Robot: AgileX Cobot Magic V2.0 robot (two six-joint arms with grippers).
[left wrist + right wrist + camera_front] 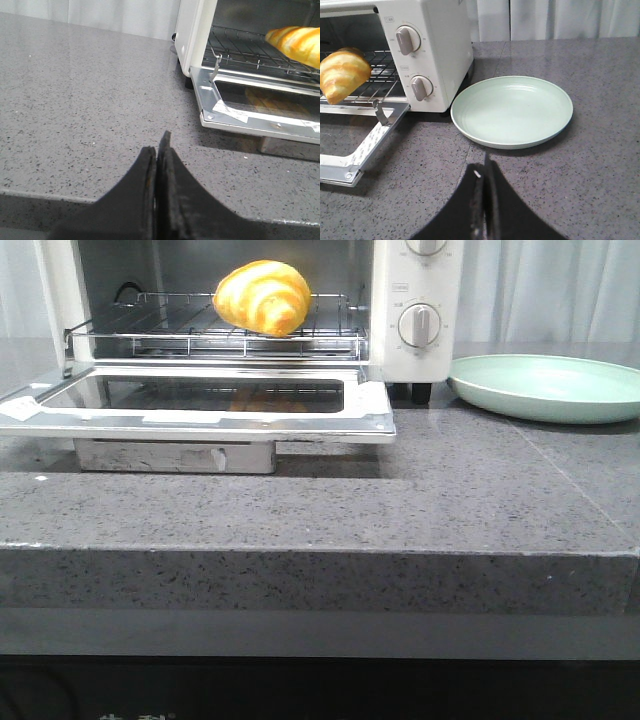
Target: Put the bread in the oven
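The bread (263, 297), a glossy golden-yellow roll with orange-brown stripes, lies on the wire rack (180, 320) inside the white oven (395, 320). The oven's glass door (200, 405) hangs open and flat. The bread also shows in the left wrist view (297, 44) and the right wrist view (342, 74). My left gripper (158, 150) is shut and empty over the grey counter, left of the oven. My right gripper (483, 167) is shut and empty over the counter, in front of the plate. Neither gripper shows in the front view.
A pale green round plate (550, 387) sits empty on the counter to the right of the oven; it also shows in the right wrist view (512, 110). The open door juts toward the counter's front edge (320, 552). Two dials (419, 325) face front on the oven's right side.
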